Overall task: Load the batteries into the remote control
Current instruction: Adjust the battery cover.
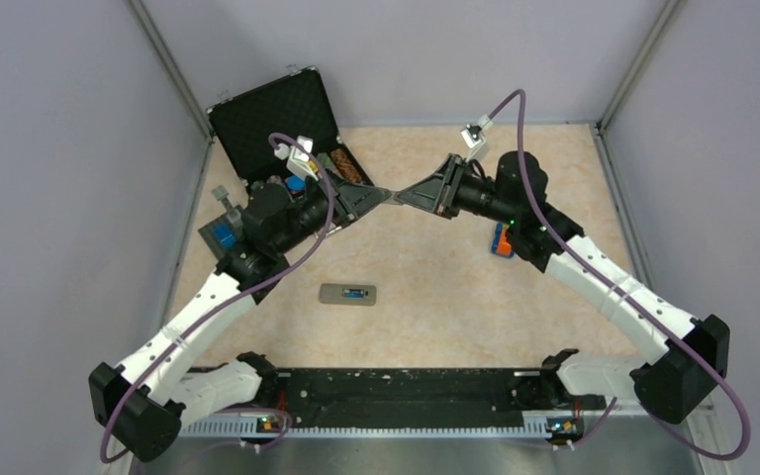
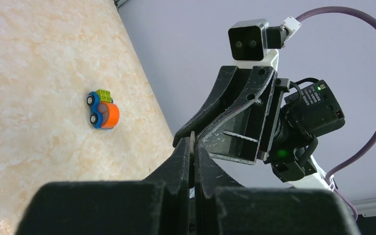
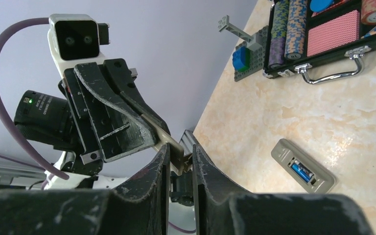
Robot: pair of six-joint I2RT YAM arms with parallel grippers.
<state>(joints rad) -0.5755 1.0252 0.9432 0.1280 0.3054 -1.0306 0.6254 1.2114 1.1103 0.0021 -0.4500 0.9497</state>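
The remote control [image 1: 347, 294] lies back-up on the table in front of both arms, also in the right wrist view [image 3: 302, 165]. Its compartment is open with the blue battery [image 3: 302, 172] inside. The dark grey battery is not in view. A thin beige battery cover [image 3: 169, 137] hangs in the air between the two grippers. My left gripper [image 1: 381, 195] is shut on one end of it, seen edge-on between its fingertips [image 2: 192, 142]. My right gripper [image 1: 411, 195] is closed around the other end [image 3: 181, 152]. The two grippers meet tip to tip above the table's middle.
An open black case [image 1: 277, 119] with poker chips and cards stands at the back left. A grey plate with a blue block [image 1: 223, 236] lies under the left arm. An orange-green-blue block toy [image 1: 501, 240] sits under the right arm. Walls enclose three sides.
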